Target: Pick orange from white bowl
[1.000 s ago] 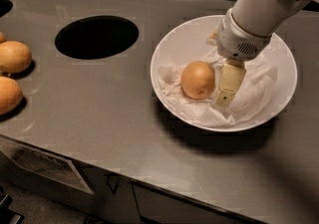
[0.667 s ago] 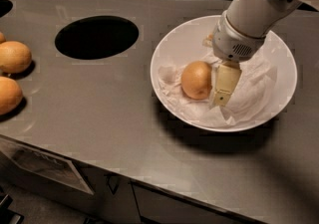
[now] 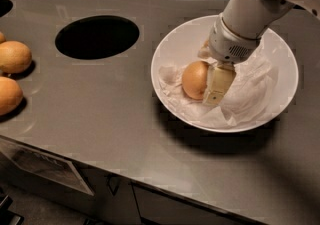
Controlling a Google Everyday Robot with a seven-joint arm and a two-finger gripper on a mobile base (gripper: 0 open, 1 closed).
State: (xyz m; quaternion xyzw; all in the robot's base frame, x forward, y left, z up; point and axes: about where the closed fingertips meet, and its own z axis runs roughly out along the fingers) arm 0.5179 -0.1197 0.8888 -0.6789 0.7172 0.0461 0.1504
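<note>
Gripper [image 3: 216,89] down inside white bowl [image 3: 280,51], against R side of orange [image 3: 194,80], which lies on crumpled paper [image 3: 250,89]. It's not closed on orange.

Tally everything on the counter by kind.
Bowl: 1
Orange, in the bowl: 1
Fruits, left edge: 2, plus a sliver of maybe a third
Paper, in the bowl: 1
Gripper, in the bowl beside the orange: 1
Total: 6, sliver not counted
</note>
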